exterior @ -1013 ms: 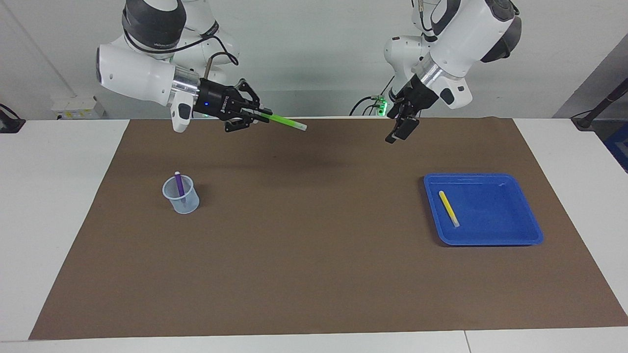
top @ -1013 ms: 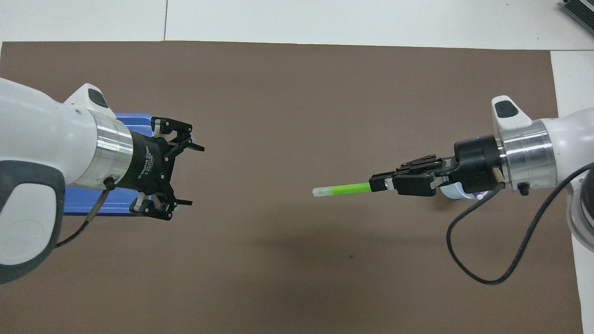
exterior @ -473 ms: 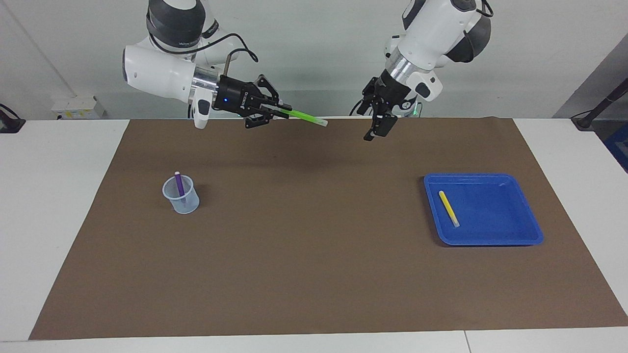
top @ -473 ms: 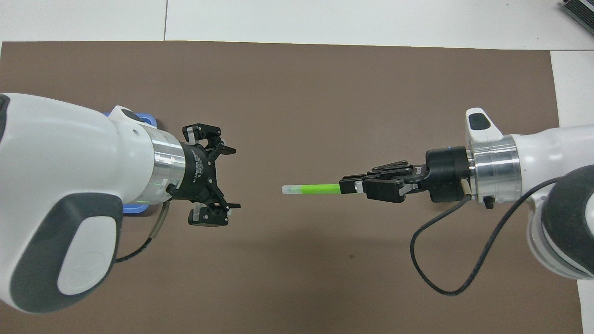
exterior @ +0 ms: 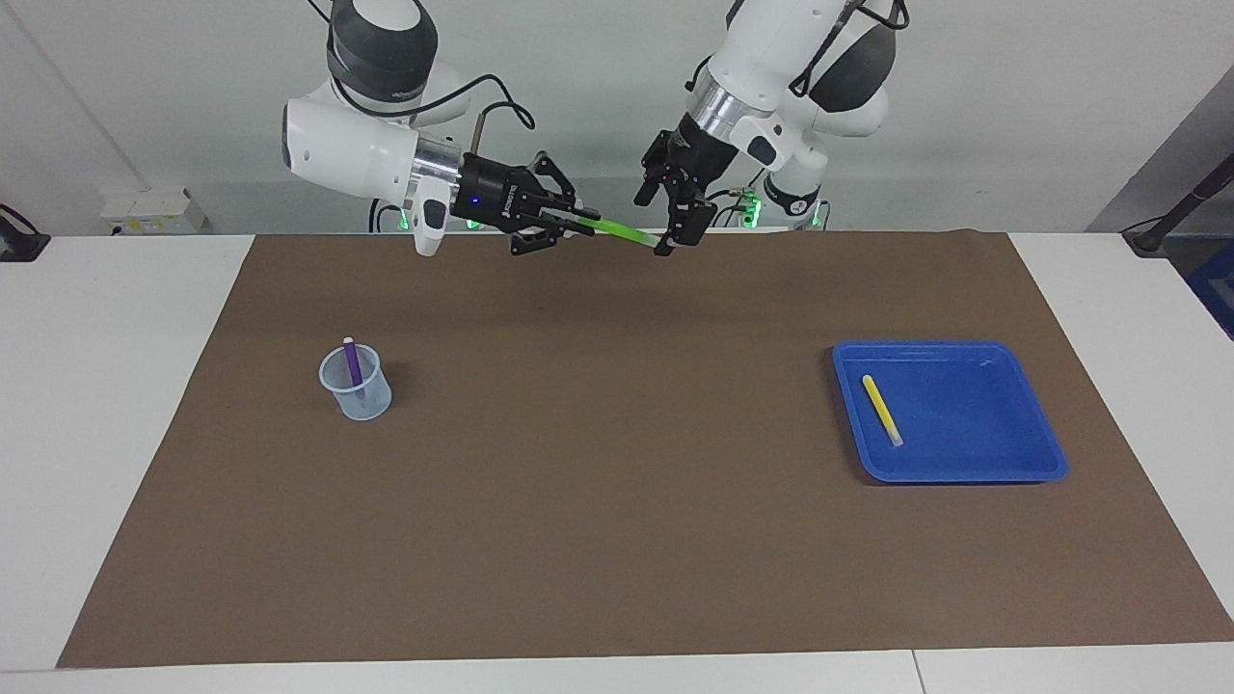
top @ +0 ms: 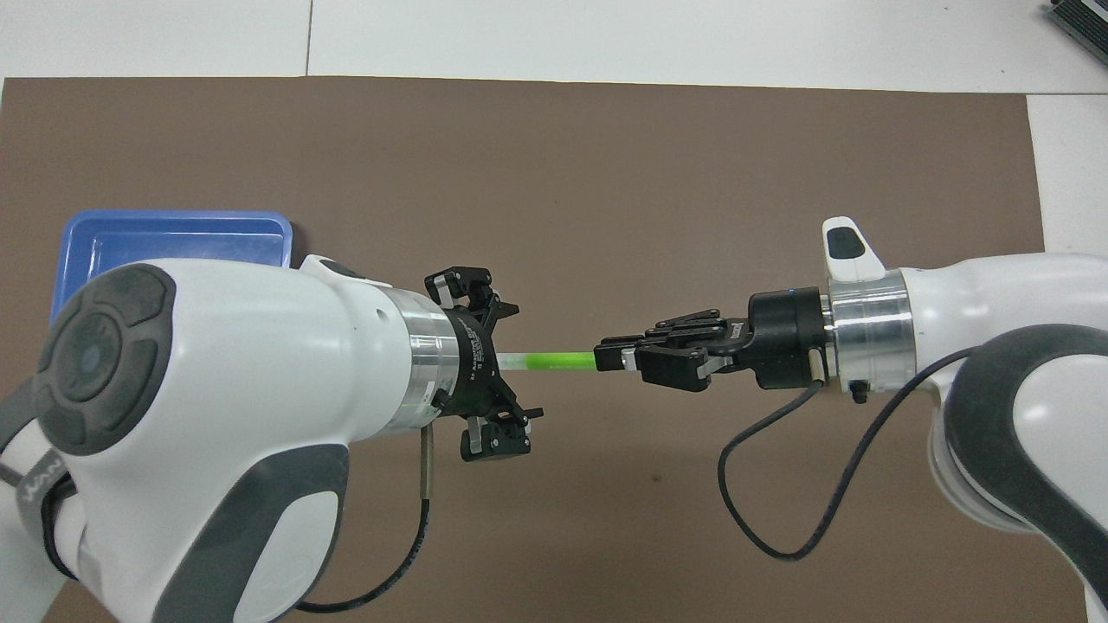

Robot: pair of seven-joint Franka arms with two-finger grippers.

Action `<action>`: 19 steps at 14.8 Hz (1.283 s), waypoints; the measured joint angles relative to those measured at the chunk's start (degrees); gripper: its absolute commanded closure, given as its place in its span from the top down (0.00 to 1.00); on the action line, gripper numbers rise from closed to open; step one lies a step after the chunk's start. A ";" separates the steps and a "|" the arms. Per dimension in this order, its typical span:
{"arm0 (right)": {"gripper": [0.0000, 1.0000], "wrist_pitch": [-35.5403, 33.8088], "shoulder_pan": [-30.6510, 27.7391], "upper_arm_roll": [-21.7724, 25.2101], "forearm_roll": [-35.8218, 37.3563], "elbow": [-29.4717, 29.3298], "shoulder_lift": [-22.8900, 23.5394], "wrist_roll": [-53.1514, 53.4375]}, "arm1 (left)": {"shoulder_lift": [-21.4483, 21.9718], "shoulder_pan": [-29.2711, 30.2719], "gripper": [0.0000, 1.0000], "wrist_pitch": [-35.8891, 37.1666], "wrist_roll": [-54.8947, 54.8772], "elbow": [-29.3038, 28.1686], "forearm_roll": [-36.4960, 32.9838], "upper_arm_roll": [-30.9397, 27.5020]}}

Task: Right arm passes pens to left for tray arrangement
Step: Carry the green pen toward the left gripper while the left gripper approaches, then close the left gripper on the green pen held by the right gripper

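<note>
You've got the right end effector [exterior: 575, 218] clamped on the green pen [exterior: 622, 231], up in the air over the middle of the brown mat [exterior: 617, 540]. Pen sticks out roughly level, pale tip pointing at the left arm.

Left end effector [top: 511, 368] is also up over that same part of the mat, fingers apart, one either side of the pen's pale tip. Overhead view: tip sits between the spread fingers; can't tell if it touches them. No grip from the left yet.

Landmark = blue tray [exterior: 1022, 463], toward the left arm's end of the table, on the mat. Yellow pen [exterior: 881, 409] lies flat in the tray, close to the rim that faces the right arm's end. Green pen is well apart from the tray, nearer mid-table.

Clear cup [exterior: 359, 387] stands upright well apart from the tray, toward the right arm's end. Purple pen [exterior: 352, 363] leans inside it, pale tip up.
</note>
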State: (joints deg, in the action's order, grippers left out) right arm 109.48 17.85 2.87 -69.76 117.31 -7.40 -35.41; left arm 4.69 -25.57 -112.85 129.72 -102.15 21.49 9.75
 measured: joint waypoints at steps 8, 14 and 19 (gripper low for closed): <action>0.00 0.02 -0.01 0.12 -0.17 0.00 0.00 -0.02 | 0.00 -1.80 0.93 -2.81 1.87 -0.26 -0.08 0.13; 0.00 0.03 -0.01 0.12 -0.17 0.00 0.00 -0.24 | 0.00 -4.61 0.76 -7.11 3.34 -1.83 -2.39 0.32; 0.00 0.03 -0.01 0.12 -0.98 0.00 0.00 -0.59 | 0.01 -4.74 0.53 -7.44 3.85 -2.07 -2.48 0.25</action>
State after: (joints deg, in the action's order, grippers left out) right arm 109.51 17.84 2.99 -70.74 117.31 -7.40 -36.01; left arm 4.71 -30.31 -120.30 133.57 -104.22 19.01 10.00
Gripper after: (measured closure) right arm 0.824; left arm 0.396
